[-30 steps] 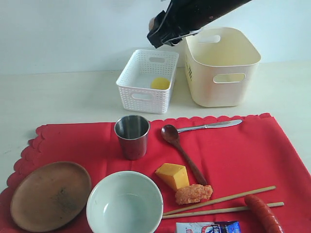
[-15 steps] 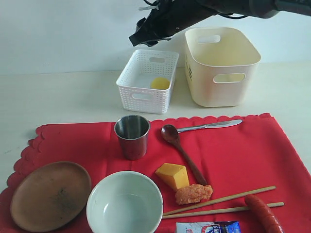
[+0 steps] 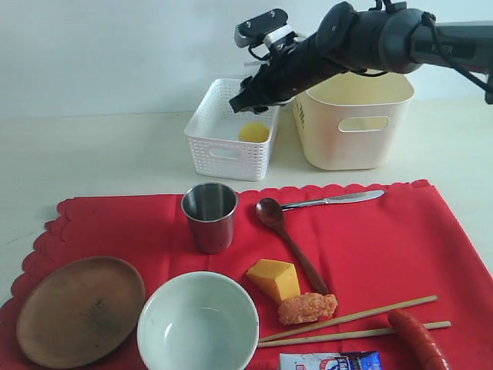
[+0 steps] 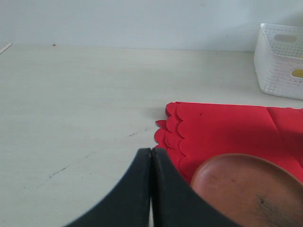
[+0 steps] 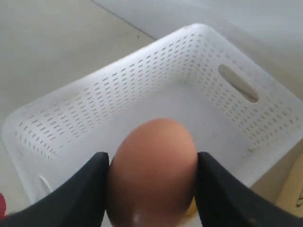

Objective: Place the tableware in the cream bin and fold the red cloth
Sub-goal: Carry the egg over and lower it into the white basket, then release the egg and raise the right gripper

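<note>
On the red cloth [image 3: 385, 247] lie the steel cup [image 3: 209, 216], brown wooden plate [image 3: 79, 308], pale bowl [image 3: 197, 324], dark spoon [image 3: 289, 239], metal knife [image 3: 331, 200] and two chopsticks [image 3: 354, 324]. The cream bin [image 3: 350, 116] stands behind the cloth at the right. My right gripper [image 3: 248, 99] hangs over the white basket, shut on a brown egg [image 5: 151, 142] between its fingers [image 5: 97, 189]. My left gripper [image 4: 151, 152] is shut and empty, held well above the table by the cloth's scalloped corner [image 4: 222, 127] and the plate [image 4: 241, 189]. It is outside the exterior view.
The white perforated basket [image 3: 227, 146] left of the cream bin holds a lemon [image 3: 253, 132]. Cheese [image 3: 273, 279], a fried piece [image 3: 306, 307], a sausage [image 3: 416, 339] and a snack packet [image 3: 327, 361] lie on the cloth's near part.
My right arm has swung down and extended from above the bins, bringing the egg over the white basket. The left gripper and the tableware have not moved.
</note>
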{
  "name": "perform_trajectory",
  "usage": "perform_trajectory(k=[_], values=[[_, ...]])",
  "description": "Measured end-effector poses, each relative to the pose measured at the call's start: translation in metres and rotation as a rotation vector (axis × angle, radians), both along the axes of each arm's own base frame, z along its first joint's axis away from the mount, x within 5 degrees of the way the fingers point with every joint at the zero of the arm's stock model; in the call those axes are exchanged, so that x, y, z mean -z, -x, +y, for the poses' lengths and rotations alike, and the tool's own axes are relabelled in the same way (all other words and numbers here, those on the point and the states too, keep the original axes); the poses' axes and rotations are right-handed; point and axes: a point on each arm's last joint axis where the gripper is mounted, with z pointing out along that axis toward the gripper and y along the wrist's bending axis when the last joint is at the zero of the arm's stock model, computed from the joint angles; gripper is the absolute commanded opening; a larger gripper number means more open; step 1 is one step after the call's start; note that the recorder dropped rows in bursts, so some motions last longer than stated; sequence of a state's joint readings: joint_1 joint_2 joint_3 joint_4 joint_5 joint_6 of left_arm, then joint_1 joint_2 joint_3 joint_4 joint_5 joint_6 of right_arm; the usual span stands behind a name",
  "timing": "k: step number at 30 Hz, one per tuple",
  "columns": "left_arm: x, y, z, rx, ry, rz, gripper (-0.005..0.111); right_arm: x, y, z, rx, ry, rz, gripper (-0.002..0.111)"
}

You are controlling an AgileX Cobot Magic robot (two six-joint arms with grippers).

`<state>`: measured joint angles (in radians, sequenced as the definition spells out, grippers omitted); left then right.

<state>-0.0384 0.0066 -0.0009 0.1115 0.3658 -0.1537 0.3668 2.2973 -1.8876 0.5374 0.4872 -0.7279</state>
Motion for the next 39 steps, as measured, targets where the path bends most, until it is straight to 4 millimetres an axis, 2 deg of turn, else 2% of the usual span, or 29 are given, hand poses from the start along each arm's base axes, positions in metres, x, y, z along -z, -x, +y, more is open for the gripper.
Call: perform_trajectory(k=[7,12,23,28,32,39], values=[[0.0,0.0,0.0,0.0,0.0,0.0,0.0,0.025,-0.003,0.006,-0.038,-0.021,0.018,0.0],[0.0,0.0,0.0,0.0,0.0,0.0,0.0,0.035,-0.008,0.006,-0.031,-0.017,-0.005,0.002],[0.0,0.0,0.0,0.0,0.0,0.0,0.0,0.044,-0.008,0.007,-0.05,-0.002,0.004,0.046],[0.0,0.0,0.0,0.0,0.0,0.0,0.0,0.044,-0.007,0.007,-0.054,-0.002,0.007,0.061],[0.0,0.0,0.0,0.0,0.0,0.0,0.0,0.032,-0.006,0.007,-0.063,-0.009,-0.003,0.065],[0.0,0.0,0.0,0.0,0.0,0.0,0.0,-0.019,0.004,0.006,-0.09,-0.045,-0.053,0.065]])
